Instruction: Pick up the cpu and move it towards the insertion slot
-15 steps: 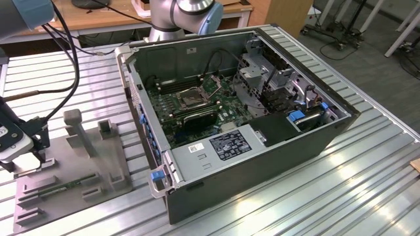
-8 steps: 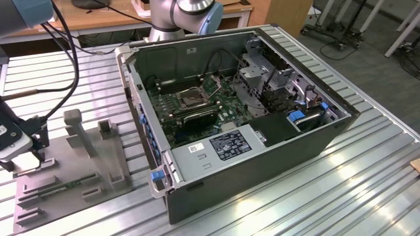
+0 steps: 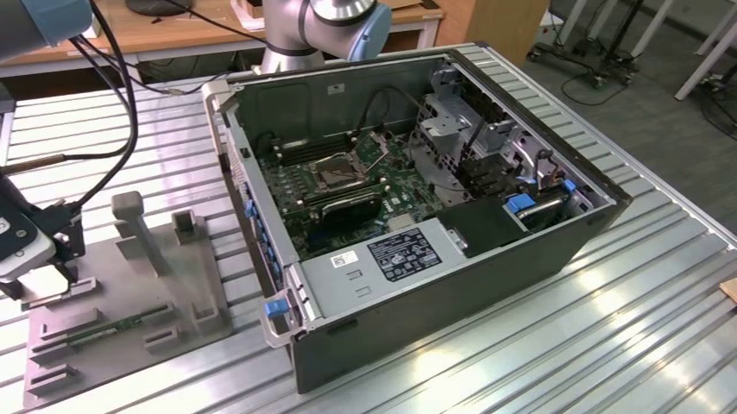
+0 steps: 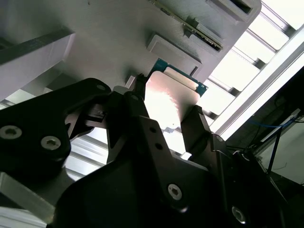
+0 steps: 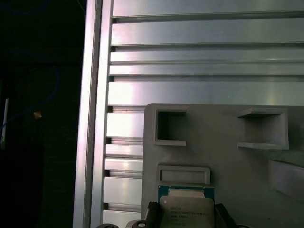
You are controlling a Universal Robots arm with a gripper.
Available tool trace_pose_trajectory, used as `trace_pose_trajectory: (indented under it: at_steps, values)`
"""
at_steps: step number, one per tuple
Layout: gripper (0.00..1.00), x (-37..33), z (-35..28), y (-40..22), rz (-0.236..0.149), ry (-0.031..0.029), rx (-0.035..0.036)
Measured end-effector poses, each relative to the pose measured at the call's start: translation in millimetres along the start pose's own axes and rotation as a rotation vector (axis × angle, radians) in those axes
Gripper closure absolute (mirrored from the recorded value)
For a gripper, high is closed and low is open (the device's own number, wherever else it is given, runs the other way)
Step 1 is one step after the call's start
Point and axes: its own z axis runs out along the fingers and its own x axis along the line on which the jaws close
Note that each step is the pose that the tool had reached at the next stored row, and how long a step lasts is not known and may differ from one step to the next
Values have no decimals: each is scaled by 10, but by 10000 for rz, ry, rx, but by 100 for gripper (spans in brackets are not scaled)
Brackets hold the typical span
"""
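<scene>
At the grey tray (image 5: 223,156) holding a memory stick (image 3: 112,328), end effector (image 4: 168,105) pinches the cpu (image 4: 173,92).

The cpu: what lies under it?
The grey plastic tray lies under the cpu. The chip covers that part of the tray, so whether it rests there or is lifted cannot be seen.

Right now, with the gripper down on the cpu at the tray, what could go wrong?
1. The gripper seems to hold the cpu by its thin edges alone, so it might slip or tilt.
2. A raised block on the grey tray sits right beside the cpu; a sideways drag could catch it.
3. The insertion slot lies deep inside the computer case, near a metal cage the arm may clip.
</scene>
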Motion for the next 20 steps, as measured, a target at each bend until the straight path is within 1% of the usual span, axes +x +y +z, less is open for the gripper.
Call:
trace_pose_trajectory:
  at_steps: [5, 16, 20]
  values:
    - [46, 0, -9, 0, 0, 3, 2]
    - [46, -1, -68, 2, 0, 0, 0]
    - [46, -1, -71, 2, 0, -1, 0]
